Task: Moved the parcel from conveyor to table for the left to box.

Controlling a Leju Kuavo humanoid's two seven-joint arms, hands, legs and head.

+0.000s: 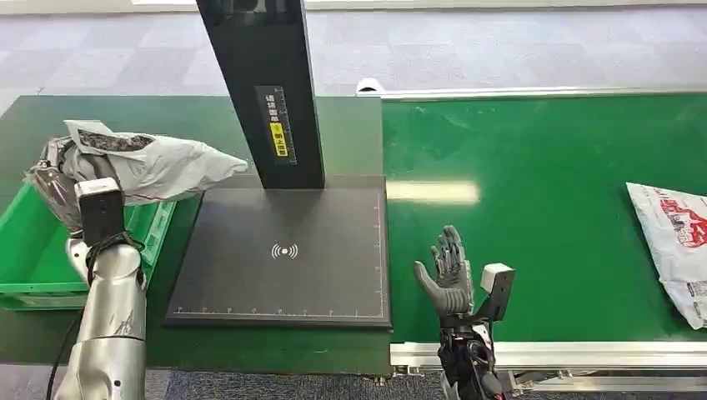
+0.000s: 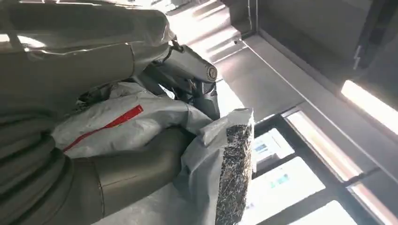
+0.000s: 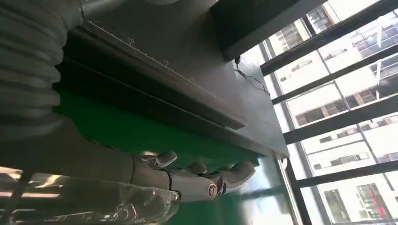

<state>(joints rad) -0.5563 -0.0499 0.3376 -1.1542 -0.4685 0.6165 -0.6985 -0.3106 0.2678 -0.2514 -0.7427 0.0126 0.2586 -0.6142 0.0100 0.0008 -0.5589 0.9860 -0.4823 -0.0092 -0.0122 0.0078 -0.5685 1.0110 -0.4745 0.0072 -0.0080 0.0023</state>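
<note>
While the grey parcel (image 1: 154,167) is held aloft in the left hand (image 1: 58,179), we note it lies across the far right corner of the green bin (image 1: 33,250), at about nine o'clock in the head view, its free end pointing toward three o'clock and overhanging the dark scanner plate (image 1: 283,258); the left wrist view shows the fingers (image 2: 187,70) wrapped around the crumpled film, with the thumb pressed under it. We judge the step in hand to be the boxing; to do it well, the hand should carry the parcel further toward nine o'clock until its whole length sits over the bin's interior, lower it below the rim, and only then release, since the overhanging end could catch the wall and tip out. The right hand (image 1: 446,275) stands empty over the green conveyor (image 1: 542,167) at five o'clock, fingers apart and raised; a second white parcel (image 1: 675,246) waits at three o'clock, well apart from it.
</note>
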